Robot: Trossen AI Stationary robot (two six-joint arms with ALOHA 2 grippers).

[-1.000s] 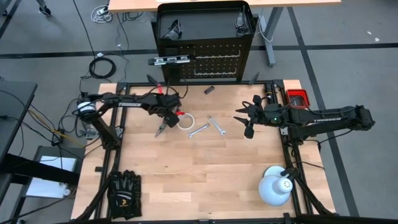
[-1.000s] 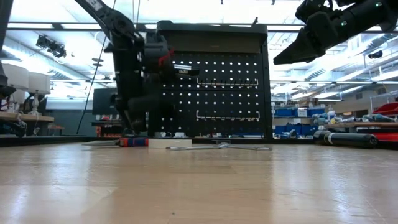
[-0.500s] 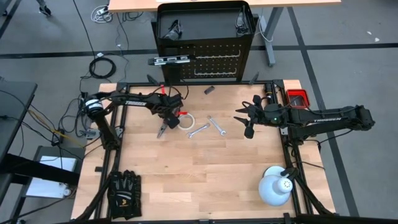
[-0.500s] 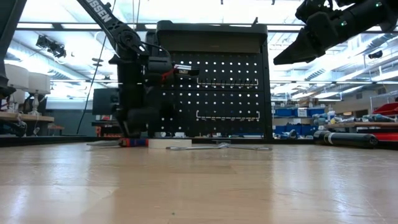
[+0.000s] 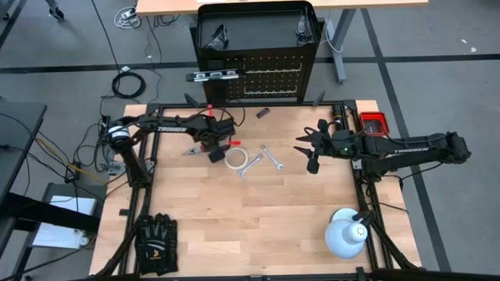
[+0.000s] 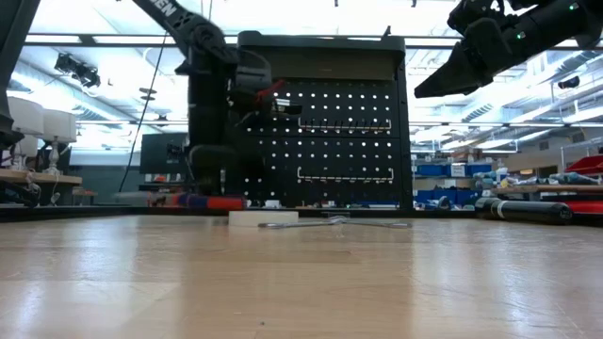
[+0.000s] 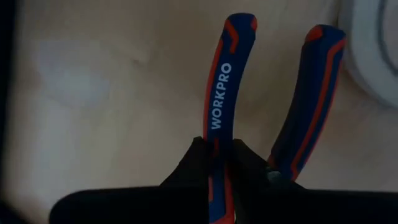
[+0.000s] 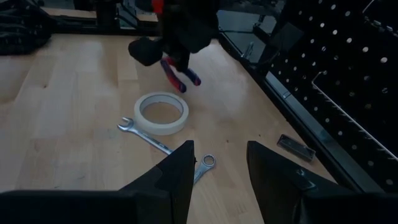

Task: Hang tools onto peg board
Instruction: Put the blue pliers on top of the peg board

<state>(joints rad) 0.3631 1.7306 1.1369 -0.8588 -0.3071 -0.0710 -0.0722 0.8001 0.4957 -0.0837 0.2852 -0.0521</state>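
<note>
The red-and-blue-handled pliers [image 5: 201, 147] hang just above the table's far left part, with my left gripper [image 5: 216, 145] shut on them. Close by, on the wood, lie the white tape roll [image 5: 237, 159] and two silver wrenches [image 5: 247, 165] [image 5: 273, 158]. The peg board [image 5: 269, 82] stands past the far edge. A dark level bar [image 5: 212, 76] hangs on its left side and glasses [image 5: 217, 35] lie in its top tray. My right gripper [image 5: 309, 153] waits open in the air at the right, holding nothing. My left gripper pinches one of the pliers' two handles [image 7: 216, 127] between its two fingers, which lie across it; the other handle [image 7: 311, 106] is free. The fingers come steeply from above. The pliers [image 6: 203, 201] are lifted clear and about level, jaws toward the table's left edge.
Black gloves [image 5: 155, 238] lie at the near left corner and a white dome lamp [image 5: 346, 234] stands at the near right. A red box [image 5: 373, 122] sits at the far right edge. A small dark piece [image 5: 263, 113] lies near the far edge.
My left gripper has shut on the pliers' handle, rolled its wrist and risen a little. The pliers have come off the table and turned, so their jaws now point toward the left edge. The tape roll has slid slightly toward the near edge.
</note>
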